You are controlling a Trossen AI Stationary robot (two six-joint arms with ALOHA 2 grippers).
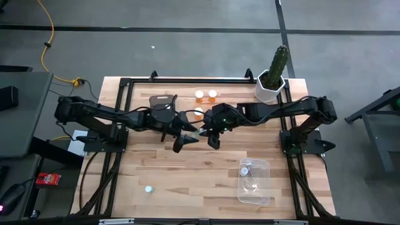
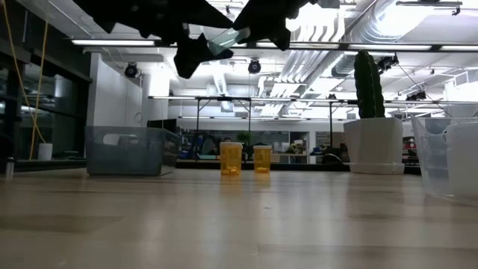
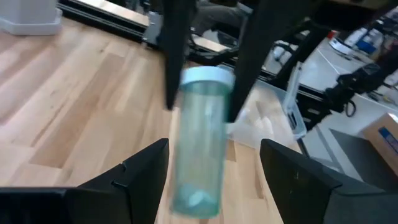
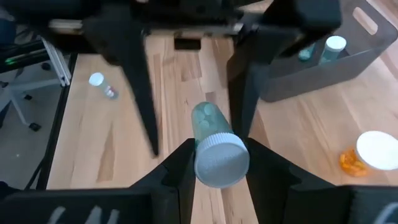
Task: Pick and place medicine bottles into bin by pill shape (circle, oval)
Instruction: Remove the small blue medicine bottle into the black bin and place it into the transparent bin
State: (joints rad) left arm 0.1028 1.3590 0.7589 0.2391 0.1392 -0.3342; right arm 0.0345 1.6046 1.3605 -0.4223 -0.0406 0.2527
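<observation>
White-capped bottle (image 4: 214,149) clamped by right gripper (image 4: 217,163), left gripper (image 3: 214,165) spread wide around it

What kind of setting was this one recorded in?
Probably a lab or workshop: a wooden table on a bare concrete floor, exposed ducts overhead and workbenches behind. The right gripper holds a bottle.

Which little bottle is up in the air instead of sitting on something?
The pale teal bottle, pinched by the right end effector above the table's middle. The orange bottles stand on the wood.
</observation>
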